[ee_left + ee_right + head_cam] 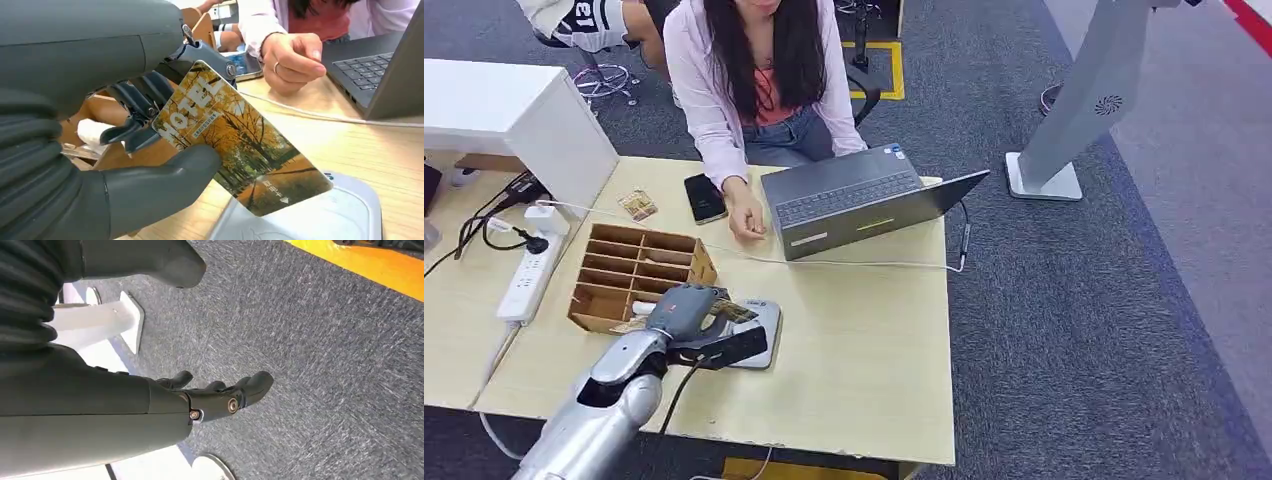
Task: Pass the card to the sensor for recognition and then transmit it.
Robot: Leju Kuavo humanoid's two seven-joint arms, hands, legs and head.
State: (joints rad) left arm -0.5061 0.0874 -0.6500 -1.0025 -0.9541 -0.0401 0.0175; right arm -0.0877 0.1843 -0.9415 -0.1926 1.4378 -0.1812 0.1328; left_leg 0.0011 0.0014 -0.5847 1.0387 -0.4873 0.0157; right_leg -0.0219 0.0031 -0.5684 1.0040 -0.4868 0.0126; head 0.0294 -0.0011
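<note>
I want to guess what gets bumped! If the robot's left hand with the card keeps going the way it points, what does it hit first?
Most likely the grey sensor pad: the left hand tilts the card down over it, and the card's low corner would probably touch first. Depth is hard to judge.

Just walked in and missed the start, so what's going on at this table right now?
The robot's left hand is holding a hotel card by one end, with the other end tilted down just over the grey card reader on the wooden table. Whether the card touches the reader can't be told. Its right hand holds nothing, over the carpet. Across the table, a person sits at a laptop, one hand resting beside it.
</note>
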